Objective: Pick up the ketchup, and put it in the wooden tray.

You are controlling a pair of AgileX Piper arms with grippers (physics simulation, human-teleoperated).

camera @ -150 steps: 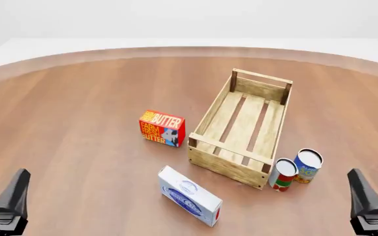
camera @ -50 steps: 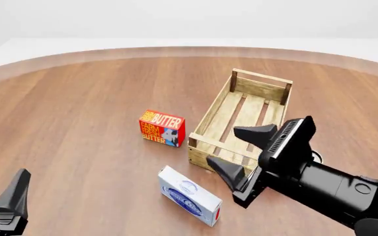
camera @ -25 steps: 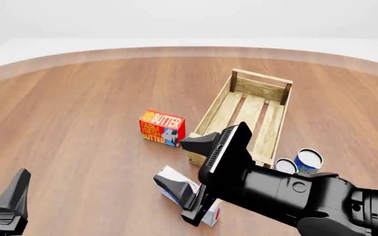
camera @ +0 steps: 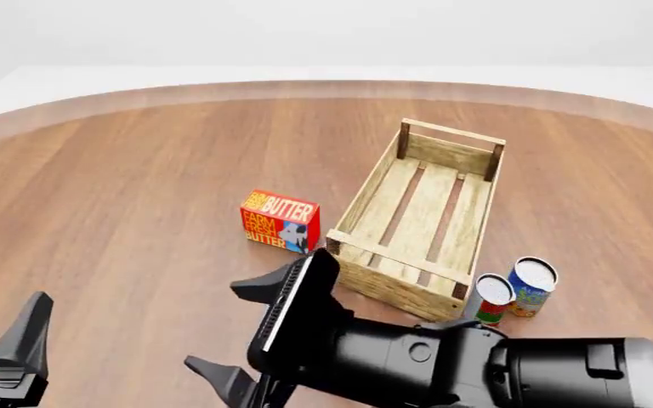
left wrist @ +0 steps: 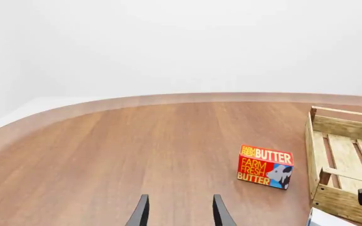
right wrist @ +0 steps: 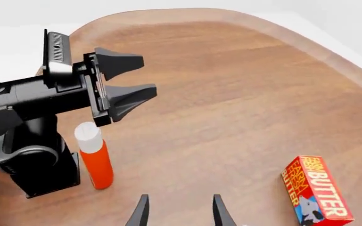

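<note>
two hands in play, but only your right hand [camera: 247,331] has moved: half a second ago it sat over the white-and-blue box near the wooden tray's [camera: 423,217] near-left corner; now it has swung further away from the tray, toward the left arm's side, and the arm body covers that box in the front view. its fingers are spread wide with nothing between them.

the payoff is in the right wrist view. the ketchup [right wrist: 95,155] now shows there: upright on the surface [right wrist: 231,94], white cap up, standing right beside the left arm's base [right wrist: 33,155]. it is well away from the tray, and further from it than the butter box [right wrist: 315,188] is. the front view does not show the bottle at all, so the wrist camera is your only reference for it.

left hand [right wrist: 121,84] has not shifted; it hangs above the bottle in that view, fingers apart, empty.

judgement: search phase is done, approach phase begins. the bottle is not yet centred between your right fingertips [right wrist: 140,214]; expect to yaw further toward the left arm before closing in. risk: bottle is tall and close to the left arm's base, so a sideways nudge could tip it or crowd the grasp.

the two cans [camera: 513,291] sit untouched at the tray's near-right corner.
</note>
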